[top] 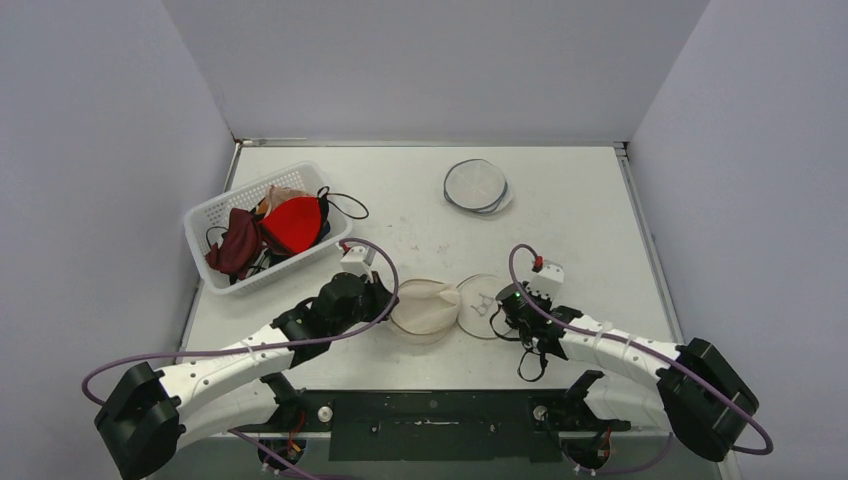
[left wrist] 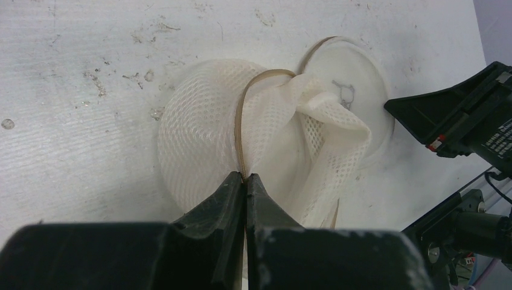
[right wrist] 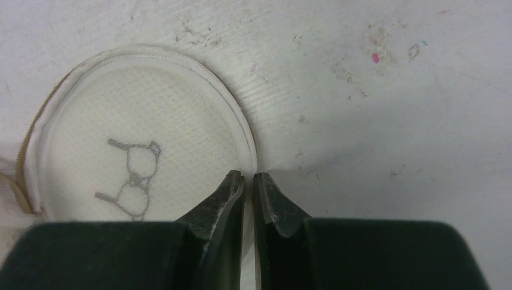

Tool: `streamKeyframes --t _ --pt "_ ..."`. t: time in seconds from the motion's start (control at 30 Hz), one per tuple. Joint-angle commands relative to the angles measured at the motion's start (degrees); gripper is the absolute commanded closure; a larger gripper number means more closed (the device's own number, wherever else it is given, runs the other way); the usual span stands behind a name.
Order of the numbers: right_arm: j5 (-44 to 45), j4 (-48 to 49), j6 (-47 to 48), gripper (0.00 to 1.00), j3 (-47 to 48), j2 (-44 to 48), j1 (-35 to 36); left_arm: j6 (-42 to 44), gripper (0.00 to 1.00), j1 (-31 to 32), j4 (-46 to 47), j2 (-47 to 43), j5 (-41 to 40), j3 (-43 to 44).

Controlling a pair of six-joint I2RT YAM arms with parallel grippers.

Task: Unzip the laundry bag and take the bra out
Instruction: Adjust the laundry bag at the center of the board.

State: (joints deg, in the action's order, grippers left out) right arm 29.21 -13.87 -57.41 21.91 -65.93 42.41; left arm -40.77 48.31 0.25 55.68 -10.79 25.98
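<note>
Far left, white basket [top: 246, 190] heaped with red and dark garments. Then left gripper [left wrist: 244, 176], fingers [left wrist: 224, 200] pressed together, clamped on the tan zip band of the laundry bag [left wrist: 193, 133]. Lies centre, near the front edge of the table [top: 580, 220]: white mesh crumpled, round flap folded open toward the right. Beige shape inside possibly the bra, hard to tell. Farther back, second round pouch [top: 477, 186]. Right gripper [right wrist: 249, 176], fingers together, apparently nipping the flap's rim.
</note>
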Motion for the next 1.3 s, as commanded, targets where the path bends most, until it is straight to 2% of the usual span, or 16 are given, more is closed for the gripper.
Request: streamKeyframes --t 0.0,0.13,0.3,0.4,0.53,0.67,0.77,0.87,1.0,1.03,1.1,1.2,1.27 --pt "0.32 -8.94 4.97 0.95 7.15 7.85 0.93 0.74 1.0 0.13 2.41 0.17 1.0 3.15" --pt "2.43 -13.21 14.25 0.95 15.49 15.34 3.3 1.29 1.0 -0.1 1.7 -0.22 0.81 4.96" --pt "6.83 -20.17 23.03 0.95 27.59 15.26 8.63 2.64 1.0 -0.56 -1.72 1.36 -2.27 9.44" --pt "7.88 -20.4 27.89 0.95 33.67 16.14 12.86 3.2 1.0 -1.15 -4.23 3.43 -3.54 13.81" --pt "-1.58 -14.57 34.05 0.95 39.31 19.34 14.19 3.54 1.0 -1.46 -6.82 6.61 -4.19 20.14" --pt "-14.21 -5.86 36.07 0.95 42.93 24.26 14.19 3.03 1.0 -1.5 -7.29 8.11 -3.67 24.81" --pt "-18.53 -2.08 36.15 0.95 45.23 26.28 14.19 1.69 1.0 -1.49 -4.56 8.48 -4.33 23.63" --pt "-13.52 -6.66 35.65 0.95 44.82 24.63 14.19 -0.33 1.0 -1.62 -1.55 11.79 -3.58 20.67" --pt "4.4 -20.7 32.3 0.95 42.1 17.77 14.23 -0.74 1.0 -2.09 -6.89 20.99 0.51 23.39" --pt "7.06 -21.58 31.81 0.95 40.76 17.15 14.19 -1.23 1.0 -2.05 -8.06 21.3 -0.06 24.39" --pt "8.73 -20.02 32.58 0.95 39.1 18.9 14.26 -1.4 1.0 -1.9 -4.74 17.64 -1.4 23.94" --pt "11.72 -20.19 33.99 0.95 42.51 18.93 14.28 -1.41 1.0 -1.82 1.2 8.8 -3.65 23.8" --pt "14.16 -21.23 34.72 0.95 44.98 17.66 14.34 -0.74 1.0 -1.78 0.5 6.9 -3.83 26.51"
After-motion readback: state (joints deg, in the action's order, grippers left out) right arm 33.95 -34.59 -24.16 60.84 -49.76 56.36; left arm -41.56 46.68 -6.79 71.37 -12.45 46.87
